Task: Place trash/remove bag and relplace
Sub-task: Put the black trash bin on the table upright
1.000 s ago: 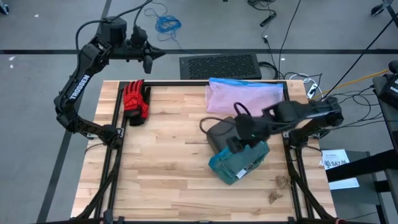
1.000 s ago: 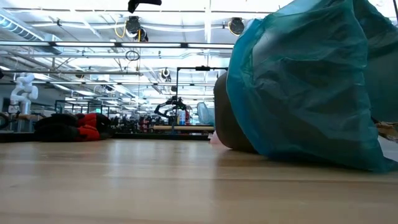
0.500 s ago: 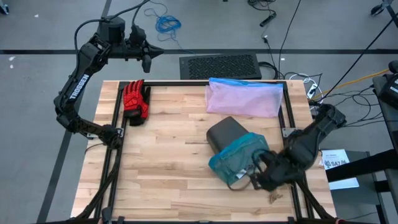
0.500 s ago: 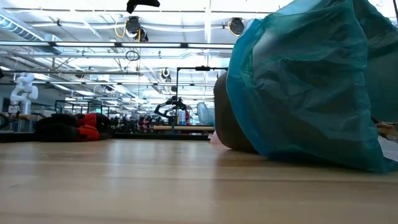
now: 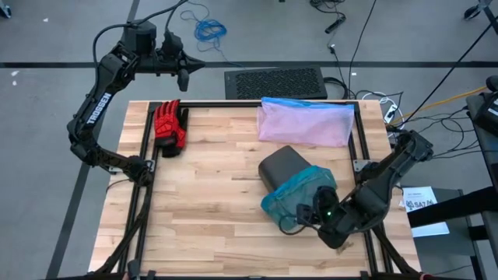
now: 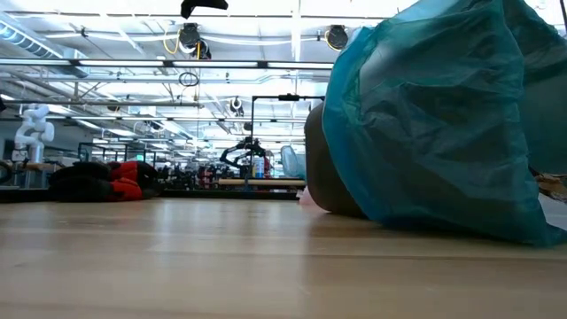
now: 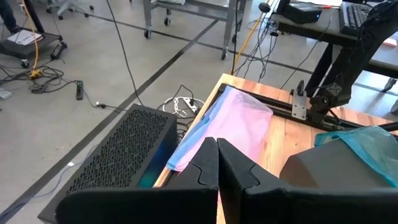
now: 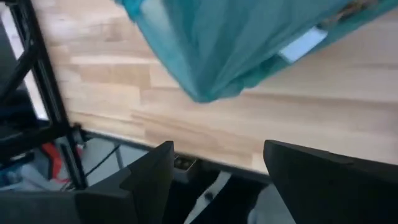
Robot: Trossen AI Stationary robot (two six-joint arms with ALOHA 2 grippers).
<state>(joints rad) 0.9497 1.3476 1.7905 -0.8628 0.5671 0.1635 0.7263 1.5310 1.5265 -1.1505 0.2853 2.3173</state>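
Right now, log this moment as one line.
left gripper: shut, parked beyond table | right gripper: open beside bag | bag: on tipped bin

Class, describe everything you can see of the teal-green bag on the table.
The bag is thin, crinkly, translucent teal-green plastic, pulled over the near end of a dark grey bin lying on its side on the wooden table. The bin's far end sticks out uncovered. In the low view the bag bulges and its folds rest on the tabletop. The right end effector, open, sits close beside it; whether they touch is unclear.
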